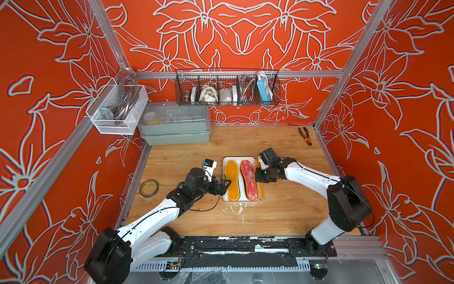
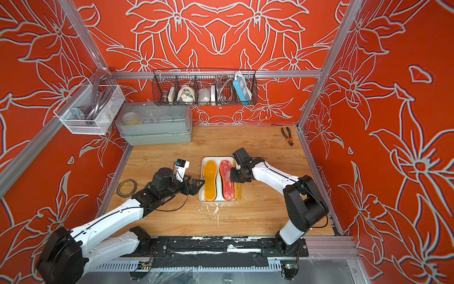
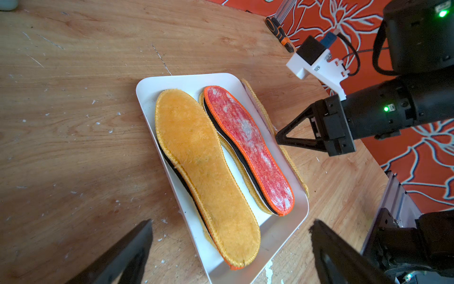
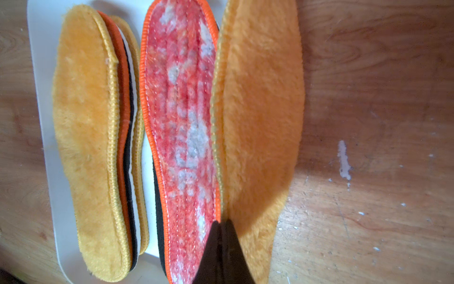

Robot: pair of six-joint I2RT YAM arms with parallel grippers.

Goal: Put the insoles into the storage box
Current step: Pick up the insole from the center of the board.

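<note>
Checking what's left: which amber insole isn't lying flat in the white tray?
The amber insole pinched by the right gripper, standing on edge beside the tray; the other amber ones lie flat inside.

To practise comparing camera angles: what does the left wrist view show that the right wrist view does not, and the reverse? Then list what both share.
Left wrist only: the right gripper seen from outside, the open left gripper and the pliers.
Right wrist only: the furry face of the loose amber insole, standing on edge beside the storage box, with the right gripper shut on its rim.
Both: the storage box, its amber-topped stack, its red-topped stack and the wooden table.
</note>
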